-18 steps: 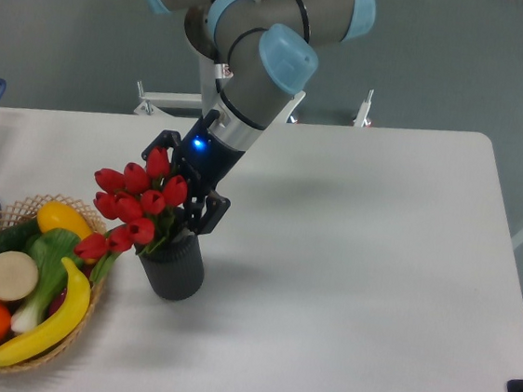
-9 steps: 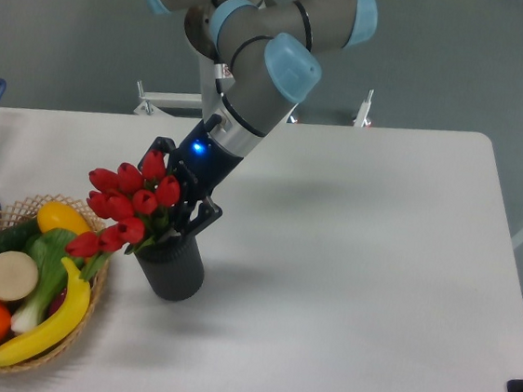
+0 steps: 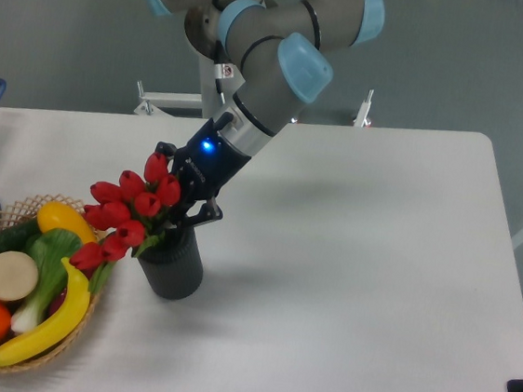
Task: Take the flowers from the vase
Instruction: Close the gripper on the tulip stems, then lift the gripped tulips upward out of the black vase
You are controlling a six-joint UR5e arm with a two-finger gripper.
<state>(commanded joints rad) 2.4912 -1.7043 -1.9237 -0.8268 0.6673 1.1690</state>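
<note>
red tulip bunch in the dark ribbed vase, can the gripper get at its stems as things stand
Probably yes: the gripper is already down at the stems of the red tulip bunch, just above the dark ribbed vase, with nothing between them.

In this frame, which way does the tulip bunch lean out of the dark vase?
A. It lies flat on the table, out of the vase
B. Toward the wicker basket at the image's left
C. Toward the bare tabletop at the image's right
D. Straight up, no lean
B: the flowers slant from the vase up and leftward, with the lowest buds hanging over the rim of the wicker basket; the gripper sits at their stems.
</note>
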